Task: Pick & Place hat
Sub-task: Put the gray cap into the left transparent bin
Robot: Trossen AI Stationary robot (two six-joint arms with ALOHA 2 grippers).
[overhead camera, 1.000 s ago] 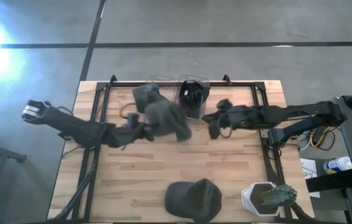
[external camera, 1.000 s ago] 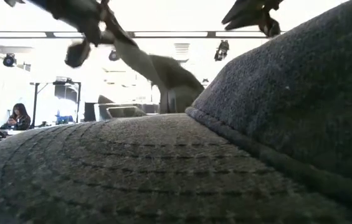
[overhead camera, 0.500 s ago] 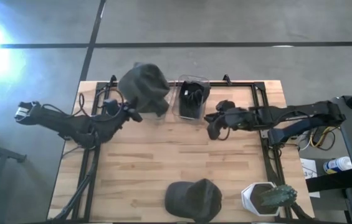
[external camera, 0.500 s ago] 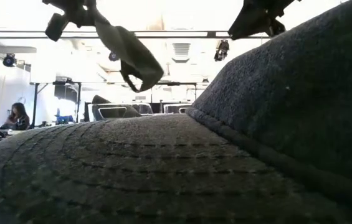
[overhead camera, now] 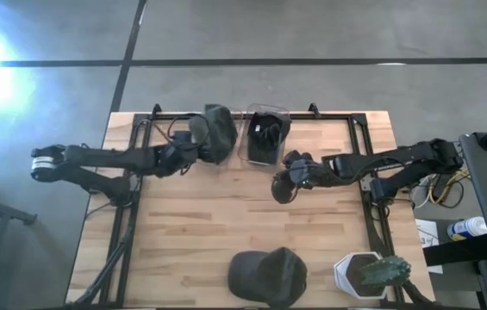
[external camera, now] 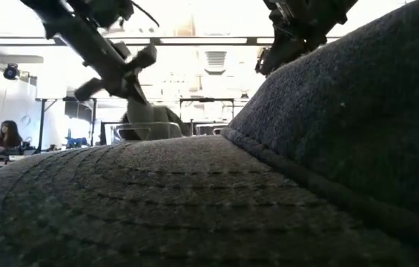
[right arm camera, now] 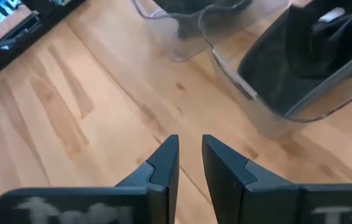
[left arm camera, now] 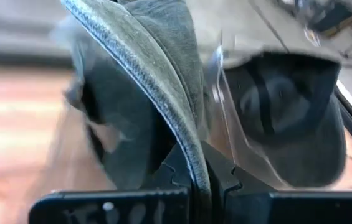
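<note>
My left gripper (overhead camera: 193, 148) is at the table's far edge, shut on a grey-green hat (overhead camera: 215, 133). The hat stands on edge in the left of two clear bins (overhead camera: 226, 110). In the low view the hat (external camera: 150, 119) sits low behind that bin's rim. The neighbouring bin (overhead camera: 266, 138) has a dark hat in it. My right gripper (overhead camera: 279, 188) hovers over bare wood just near of that bin, open by a narrow gap (right arm camera: 190, 149). A second dark hat (overhead camera: 266, 275) lies crown up at the near edge and fills the low view. My left gripper (left arm camera: 199, 177) pinches the hat's brim edge (left arm camera: 191, 155) between its two fingers. It slants down from the table's left. The brim stands on edge, running away from the fingers, with the crown (left arm camera: 107, 118) bulging to one side. Whether the hat rests on the bin's floor I cannot tell.
A white pot with a cactus (overhead camera: 368, 274) stands at the near right corner. A black frame runs along the table's left, far and right sides (overhead camera: 140, 129). Bare wood (overhead camera: 226, 215) lies across the middle. The clear bin wall (left arm camera: 219, 87) stands close beside the held hat.
My left gripper carried the hat from mid-table up and toward the far left. It then swung back right and lowered it into the left clear bin, so the hat now stands on edge. My right gripper moved almost straight down.
</note>
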